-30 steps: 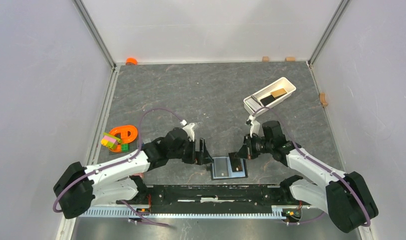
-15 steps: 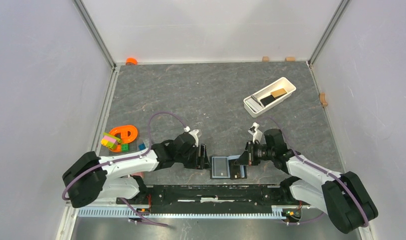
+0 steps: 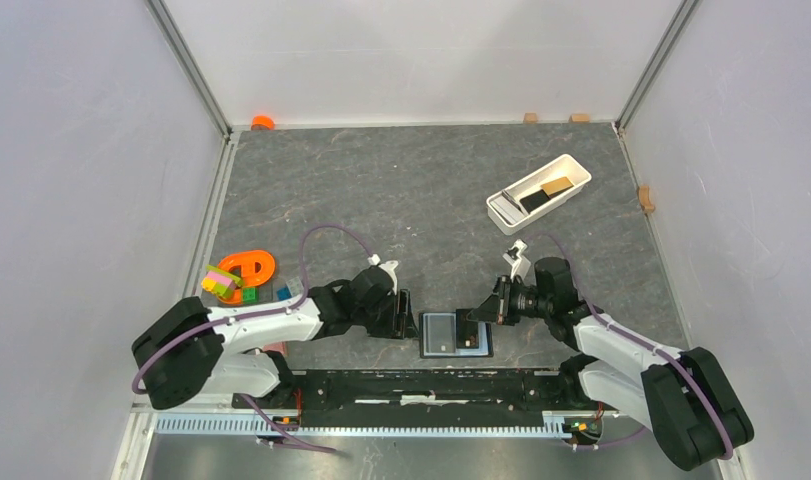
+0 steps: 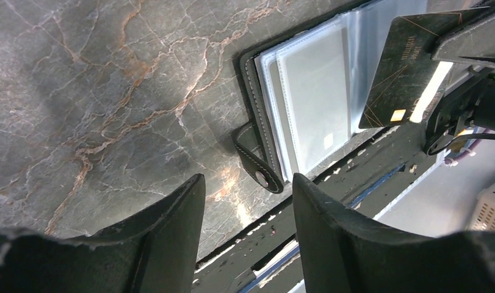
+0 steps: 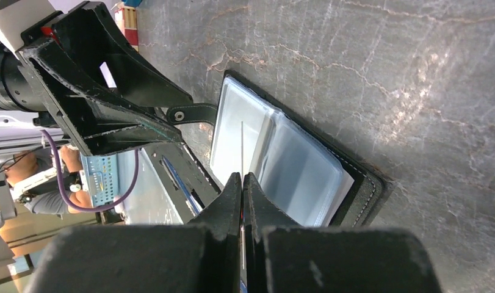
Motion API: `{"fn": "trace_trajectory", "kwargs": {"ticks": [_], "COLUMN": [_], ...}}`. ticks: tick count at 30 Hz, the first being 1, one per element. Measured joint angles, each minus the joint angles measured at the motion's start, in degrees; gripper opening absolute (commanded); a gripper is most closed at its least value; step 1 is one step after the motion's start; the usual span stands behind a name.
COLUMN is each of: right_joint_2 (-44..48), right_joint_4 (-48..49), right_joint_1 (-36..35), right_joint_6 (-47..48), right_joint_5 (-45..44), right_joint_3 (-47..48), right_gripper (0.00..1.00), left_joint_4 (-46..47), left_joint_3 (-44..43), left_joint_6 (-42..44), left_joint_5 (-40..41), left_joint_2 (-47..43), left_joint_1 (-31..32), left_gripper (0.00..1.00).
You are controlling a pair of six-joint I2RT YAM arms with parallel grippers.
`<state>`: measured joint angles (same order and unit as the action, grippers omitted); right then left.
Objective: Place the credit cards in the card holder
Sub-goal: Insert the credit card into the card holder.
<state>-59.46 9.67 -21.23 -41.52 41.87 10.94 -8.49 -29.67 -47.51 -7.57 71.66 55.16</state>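
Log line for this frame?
left gripper: open, by snap tab | right gripper: shut on black card | black card: tilted over open card holder

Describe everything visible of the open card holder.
The card holder is a black leather-like wallet with pale stitching, lying open and flat on the grey table, near its front edge between both arms. Clear plastic sleeves fill it. Its snap tab points toward the open left gripper, which is clear of it. The right gripper holds a black credit card over the sleeves.

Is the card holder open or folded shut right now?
Open. The card holder lies spread flat, its clear sleeves facing up and its snap tab loose beside the edge.
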Motion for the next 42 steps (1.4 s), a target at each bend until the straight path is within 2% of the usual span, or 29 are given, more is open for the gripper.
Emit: {"fn": "trace_trajectory", "kwargs": {"ticks": [13,29,37,42], "right_joint_2": [-1.05,-2.16,-2.67,-4.20], "right_joint_4": [7.08,14.67,14.60,14.82], "right_joint_1": [-0.02,-0.02,-0.02,-0.20], "right_joint_6": [-5.05,-9.75,-9.18,-9.18], "right_joint_5": [-0.15,-1.27,-3.26,-3.65], "right_joint_3": [-5.51,-7.32,-7.32,-7.32], "right_gripper": [0.00,0.00,0.00,0.00], "left_joint_4": [0.94,1.29,1.27,1.29], "left_joint_3": [0.00,0.07,0.28,0.28], "left_joint_6": [-0.02,0.00,0.00,-0.02], "left_joint_5": [-0.04,0.20,1.05,1.29], "left_joint_2": [3.13,4.35,4.44,4.55], "left_joint_1": [0.00,0.00,0.00,0.00], "left_gripper": [0.51,0.28,0.19,0.08]}}
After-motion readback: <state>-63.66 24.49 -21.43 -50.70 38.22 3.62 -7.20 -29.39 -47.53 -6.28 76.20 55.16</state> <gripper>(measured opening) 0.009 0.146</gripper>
